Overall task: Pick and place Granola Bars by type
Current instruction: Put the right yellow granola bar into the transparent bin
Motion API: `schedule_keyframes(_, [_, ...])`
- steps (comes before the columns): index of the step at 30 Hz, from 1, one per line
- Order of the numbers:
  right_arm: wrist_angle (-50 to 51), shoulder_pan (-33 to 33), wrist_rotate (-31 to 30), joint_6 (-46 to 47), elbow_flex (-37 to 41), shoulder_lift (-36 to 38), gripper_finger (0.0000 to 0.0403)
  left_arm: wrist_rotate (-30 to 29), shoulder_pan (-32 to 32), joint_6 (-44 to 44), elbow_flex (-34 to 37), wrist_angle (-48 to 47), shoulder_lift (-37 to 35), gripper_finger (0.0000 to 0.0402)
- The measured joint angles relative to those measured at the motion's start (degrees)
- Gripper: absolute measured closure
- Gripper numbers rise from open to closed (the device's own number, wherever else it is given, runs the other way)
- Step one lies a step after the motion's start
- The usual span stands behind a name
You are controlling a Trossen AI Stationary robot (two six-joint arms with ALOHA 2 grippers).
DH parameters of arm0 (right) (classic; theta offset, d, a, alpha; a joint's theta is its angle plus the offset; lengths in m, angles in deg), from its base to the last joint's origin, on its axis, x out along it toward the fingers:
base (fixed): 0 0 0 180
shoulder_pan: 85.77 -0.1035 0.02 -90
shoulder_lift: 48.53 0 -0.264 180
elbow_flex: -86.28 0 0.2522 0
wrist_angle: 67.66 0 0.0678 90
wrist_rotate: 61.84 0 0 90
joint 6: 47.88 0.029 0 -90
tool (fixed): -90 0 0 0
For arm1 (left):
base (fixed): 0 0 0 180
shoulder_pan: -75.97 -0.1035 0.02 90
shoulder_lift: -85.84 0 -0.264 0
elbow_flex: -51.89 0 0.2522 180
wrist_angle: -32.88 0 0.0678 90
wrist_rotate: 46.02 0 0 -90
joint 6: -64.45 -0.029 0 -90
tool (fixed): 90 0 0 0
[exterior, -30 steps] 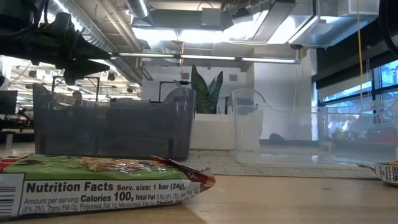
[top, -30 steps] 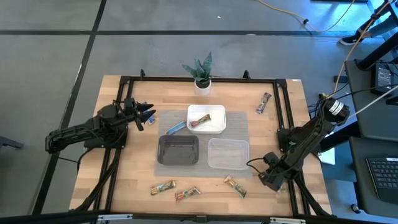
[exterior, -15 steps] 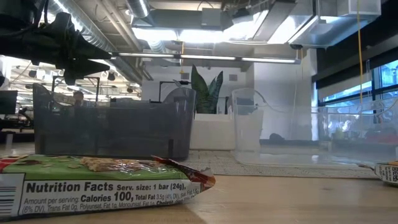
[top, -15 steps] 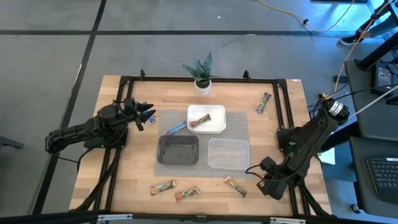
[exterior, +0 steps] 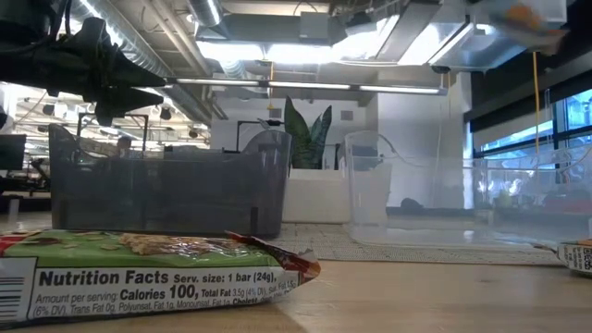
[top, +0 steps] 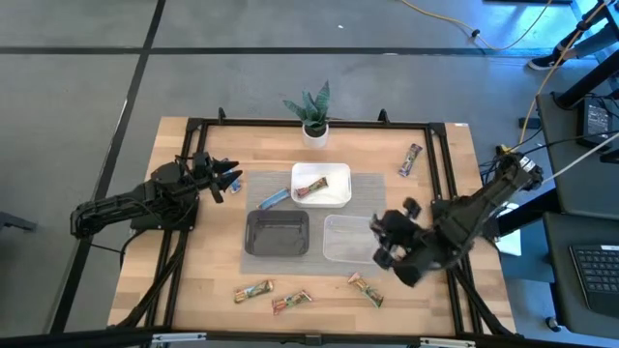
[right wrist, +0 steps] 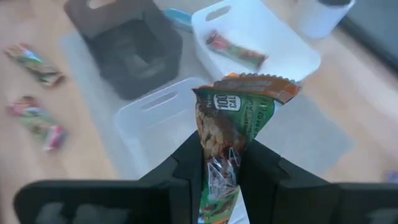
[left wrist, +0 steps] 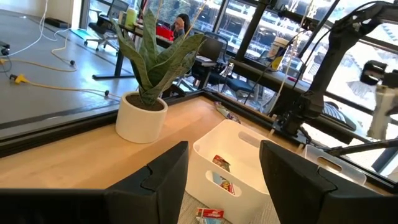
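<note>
My right gripper hangs over the right end of the clear tray, shut on a green-and-tan granola bar. My left gripper waits open over the table's left part, looking toward the white tray. A brown-and-green bar lies in the white tray. A blue bar lies flat on the mat beside it. Three bars lie flat near the near edge, and one bar lies at the far right. My right gripper pinches the green-and-tan bar between its two fingers around the middle of the wrapper. One end of the bar sticks out past the fingertips, along them. The bar is lifted clear, above the clear tray.
A black tray stands left of the clear one on the grey mat. A potted plant stands at the far edge. A black frame rims the table. In the low view a green bar lies close in front.
The right gripper has swung quickly from the table's near right corner toward the left and far side, rising, and now hangs over the clear tray's right end. The left arm and the bars on the table have kept still.
</note>
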Motion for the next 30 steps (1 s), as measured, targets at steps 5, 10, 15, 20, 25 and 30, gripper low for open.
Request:
schedule_keyframes(5, [-7.3, 8.0, 3.8, -10.8, 3.3, -0.1, 0.0315, 0.0, 0.0, 0.0, 0.0, 0.0, 0.0, 0.0210])
schedule_keyframes(10, [-19.1, 14.0, 11.4, -19.1, 9.5, -0.5, 0.0315, 0.0, 0.0, 0.0, 0.0, 0.0, 0.0, 0.0210])
schedule_keyframes(15, [-31.4, 17.4, 20.6, -25.1, 16.2, -0.6, 0.0315, 0.0, 0.0, -0.1, 0.0, 0.0, 0.0, 0.0210])
schedule_keyframes(20, [-39.2, 18.5, 26.2, -27.4, 21.7, -0.6, 0.0315, 0.0, 0.0, -0.1, 0.0, -0.1, 0.0, 0.0210])
schedule_keyframes(25, [-42.9, 18.4, 26.4, -25.9, 26.4, -0.6, 0.0315, 0.0, 0.0, -0.1, 0.0, -0.1, 0.0, 0.0210])
schedule_keyframes(30, [-44.4, 18.4, 27.7, -25.8, 29.3, -0.6, 0.0315, 0.0, 0.0, -0.1, 0.0, -0.1, 0.0, 0.0210])
